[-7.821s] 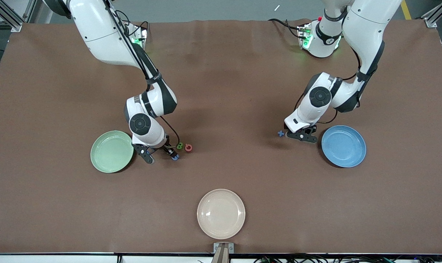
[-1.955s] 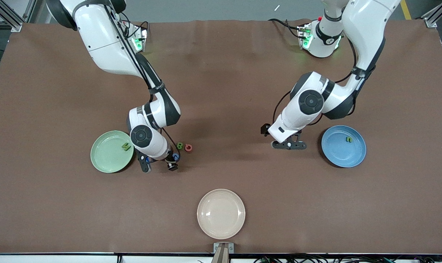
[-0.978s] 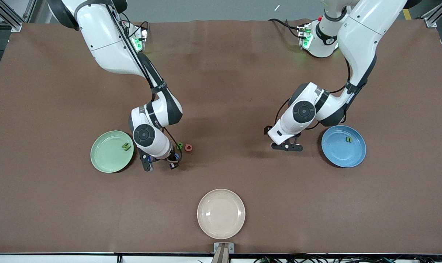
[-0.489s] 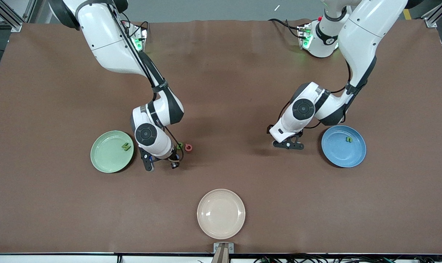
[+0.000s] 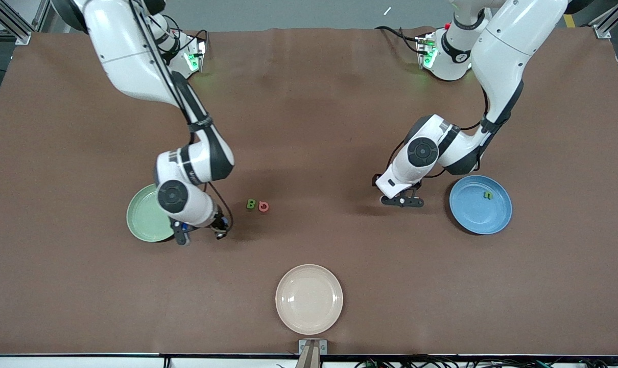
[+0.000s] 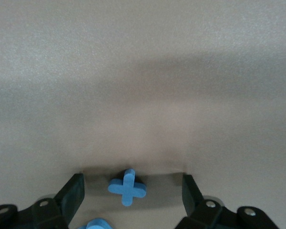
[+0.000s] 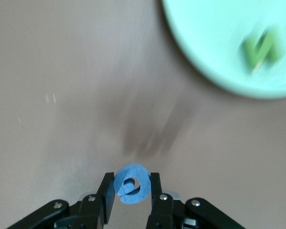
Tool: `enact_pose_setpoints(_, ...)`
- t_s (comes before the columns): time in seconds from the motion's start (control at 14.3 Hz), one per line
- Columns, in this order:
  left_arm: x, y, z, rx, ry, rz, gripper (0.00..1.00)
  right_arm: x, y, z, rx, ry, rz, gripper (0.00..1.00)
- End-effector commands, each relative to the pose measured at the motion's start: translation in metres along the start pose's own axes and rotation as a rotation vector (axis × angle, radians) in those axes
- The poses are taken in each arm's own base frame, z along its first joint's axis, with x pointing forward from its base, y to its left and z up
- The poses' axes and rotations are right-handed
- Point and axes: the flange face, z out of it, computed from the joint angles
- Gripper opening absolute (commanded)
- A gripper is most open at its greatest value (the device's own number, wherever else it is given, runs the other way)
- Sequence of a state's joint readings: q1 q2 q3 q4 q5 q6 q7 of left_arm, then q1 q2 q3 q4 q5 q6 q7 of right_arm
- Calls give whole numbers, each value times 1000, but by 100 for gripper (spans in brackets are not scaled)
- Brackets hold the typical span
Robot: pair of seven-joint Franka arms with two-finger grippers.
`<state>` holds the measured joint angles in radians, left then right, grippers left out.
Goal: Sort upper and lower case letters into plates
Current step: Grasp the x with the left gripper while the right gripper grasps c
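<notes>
On the brown desk [image 5: 309, 128] the right gripper [image 7: 132, 187] is clamped on a small blue letter [image 7: 130, 184], a rounded one with a hole in it, and holds it in the air just off the rim of the pale green plate [image 5: 143, 217], over the bare desk beside that plate. The green plate sits toward the right arm's end of the desk, partly covered by that arm, and in the right wrist view a green letter [image 7: 261, 49] lies in it, blurred so I cannot read it. The left gripper [image 6: 131, 193] is low over the desk with its fingers spread wide, standing on either side of a small blue cross-shaped piece [image 6: 127, 186] without touching it; another blue piece [image 6: 96, 223] peeks in at the edge of the left wrist view. The sky blue plate [image 5: 472, 214] lies near it, toward the left arm's end, with one small green letter [image 5: 488, 194] in it. Between the two arms a green letter B [image 5: 250, 204] and a red letter [image 5: 263, 206] sit touching or nearly so on the desk. A cream plate [image 5: 309, 299] sits nearest the front camera with nothing in it.
</notes>
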<state>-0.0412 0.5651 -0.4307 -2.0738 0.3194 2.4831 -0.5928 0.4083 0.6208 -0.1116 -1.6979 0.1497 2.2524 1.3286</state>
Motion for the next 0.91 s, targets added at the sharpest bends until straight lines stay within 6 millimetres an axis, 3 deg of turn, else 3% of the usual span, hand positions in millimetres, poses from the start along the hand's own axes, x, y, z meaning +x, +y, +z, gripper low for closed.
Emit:
enact_pose_setpoints(0.0, -3, 1, -1, 4, 16, -7, 83, 36, 57, -41, 2, -18, -80, 0)
enact_pose_setpoints(0.14, -3, -3, 0, 6, 14, -12, 77, 68, 91, -40, -4, -28, -143, 0)
enact_pose_setpoints(0.35, -4, -3, -1, 7, 14, -11, 66, 108, 139, -8, 36, -1, -209, 0)
enact_pose_setpoints(0.56, -3, -4, -4, 9, 18, -15, 56, 130, 154, 3, 21, -9, -235, 0)
enact_pose_setpoints(0.84, -4, -3, -3, 10, 15, -34, 50, 132, 159, 17, 7, -15, -240, 0)
